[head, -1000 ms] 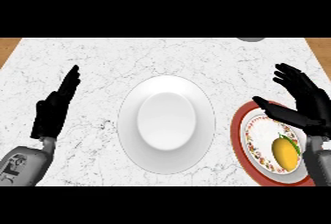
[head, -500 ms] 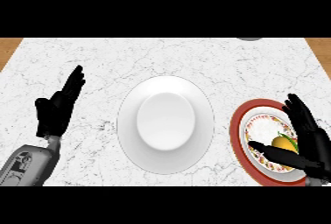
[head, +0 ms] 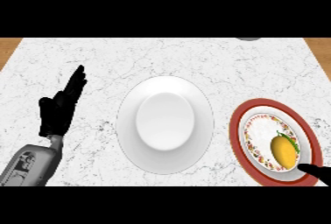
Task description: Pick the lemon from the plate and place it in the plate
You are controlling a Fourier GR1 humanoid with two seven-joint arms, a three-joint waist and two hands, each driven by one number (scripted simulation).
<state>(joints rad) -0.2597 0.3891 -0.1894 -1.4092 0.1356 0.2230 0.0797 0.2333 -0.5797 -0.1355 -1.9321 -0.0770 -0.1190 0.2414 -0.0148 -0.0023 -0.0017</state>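
**Lemon not yet grasped; right hand barely in view at the near right corner**

Only a black tip of the right hand (head: 317, 170) is seen, at the near right corner, just beside the near edge of the red-rimmed plate (head: 241, 131). Whether its fingers are spread or curled cannot be told from what shows; nothing is seen to be held by it. The left hand (head: 61, 107) is seen at the left of the counter (head: 97, 57), fingers straight and pointing to the far side, at rest and holding nothing.

The lemon (head: 282, 148) lies on the near half of the red-rimmed plate, with a green leaf at its right side. The white plate (head: 165, 124) lies in the middle of the counter, left of the red-rimmed one and apart from it, with nothing on it.

Risks, as judged from here: the lemon is rounded and may be rolled across the plate if it is touched from one side only, before fingers close round it. The red-rimmed plate itself may be pushed or tipped if its rim is pressed on the approach. During the carry leftward, the white plate's raised rim may be clipped if the lemon is held too low.

Count: one lemon, two plates, two hands. A grey object (head: 248, 38) is cut off at the far edge.
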